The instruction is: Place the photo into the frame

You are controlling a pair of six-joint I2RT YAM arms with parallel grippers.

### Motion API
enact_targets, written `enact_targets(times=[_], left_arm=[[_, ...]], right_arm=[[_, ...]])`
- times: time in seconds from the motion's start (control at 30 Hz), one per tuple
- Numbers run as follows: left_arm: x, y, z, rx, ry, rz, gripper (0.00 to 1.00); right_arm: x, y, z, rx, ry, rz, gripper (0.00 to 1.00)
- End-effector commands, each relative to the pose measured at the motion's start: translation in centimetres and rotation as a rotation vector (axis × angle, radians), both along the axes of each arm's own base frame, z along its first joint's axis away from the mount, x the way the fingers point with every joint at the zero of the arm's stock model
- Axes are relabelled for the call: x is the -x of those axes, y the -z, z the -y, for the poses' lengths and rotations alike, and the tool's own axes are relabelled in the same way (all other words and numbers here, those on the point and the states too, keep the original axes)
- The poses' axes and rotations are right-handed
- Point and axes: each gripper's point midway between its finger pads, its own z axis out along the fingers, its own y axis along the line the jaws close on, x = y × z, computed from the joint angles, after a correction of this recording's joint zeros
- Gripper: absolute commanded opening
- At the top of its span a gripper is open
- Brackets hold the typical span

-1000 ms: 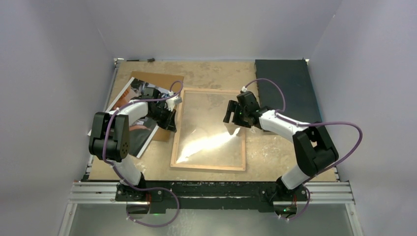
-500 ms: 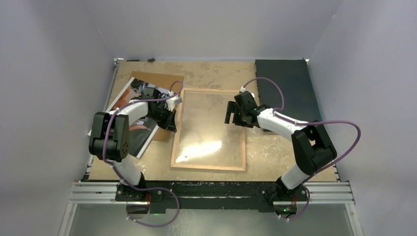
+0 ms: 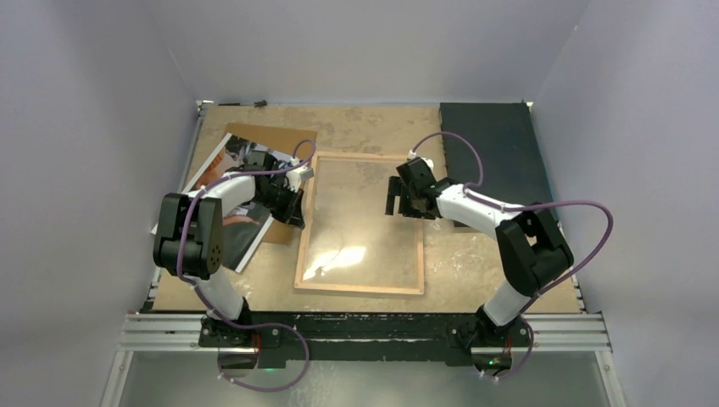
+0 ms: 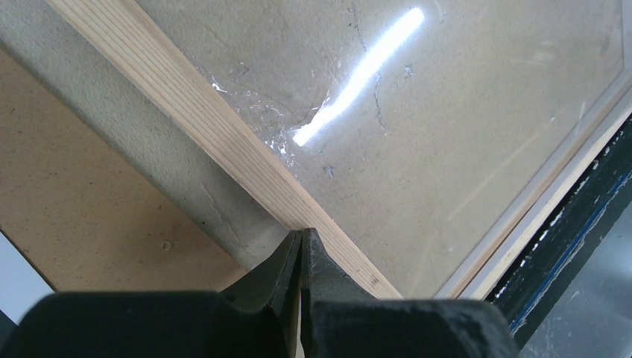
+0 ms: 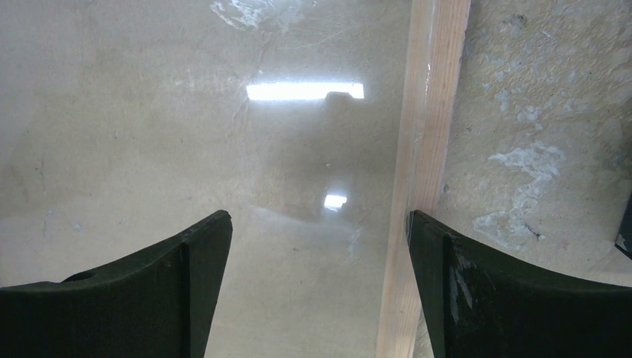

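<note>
The frame (image 3: 303,231) lies flat mid-table, light wood side up, with the table showing through its clear pane. The photo (image 3: 240,153), a dark glossy print, lies to its left on a brown backing board (image 3: 284,138), partly hidden by my left arm. My left gripper (image 3: 296,219) is shut and empty. In the left wrist view its tips (image 4: 301,235) sit at the outer edge of the frame's left rail (image 4: 223,142). My right gripper (image 3: 405,209) is open and empty. In the right wrist view it (image 5: 319,224) hovers over the pane beside the right rail (image 5: 428,149).
A black mat (image 3: 496,153) lies at the far right of the table. The backing board stops short of the left wall. A black metal rail (image 3: 365,326) runs along the near edge by the arm bases.
My right gripper has moved slightly left over the frame's right side, and the glare on the pane has dimmed. My left arm has not moved.
</note>
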Motion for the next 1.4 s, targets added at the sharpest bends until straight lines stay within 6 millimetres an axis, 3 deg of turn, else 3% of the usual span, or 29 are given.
enact_targets(times=[0.0, 0.83, 0.93, 1.37], left_arm=[[0.1, -1.2, 1.1, 0.051, 0.039, 0.025, 0.00], [0.6, -1.2, 1.1, 0.054, 0.047, 0.015, 0.00], [0.6, -1.3, 1.1, 0.055, 0.048, 0.016, 0.00], [0.4, -1.5, 1.0, 0.048, 0.046, 0.023, 0.00]], right_arm=[[-1.0, -1.4, -0.2, 0.057, -0.005, 0.049, 0.89], [-0.9, -1.4, -1.4, 0.129, -0.045, 0.081, 0.94], [-1.0, -1.6, -1.4, 0.131, -0.048, 0.089, 0.98], [-1.1, -2.0, -1.0, 0.156, -0.050, 0.105, 0.99]])
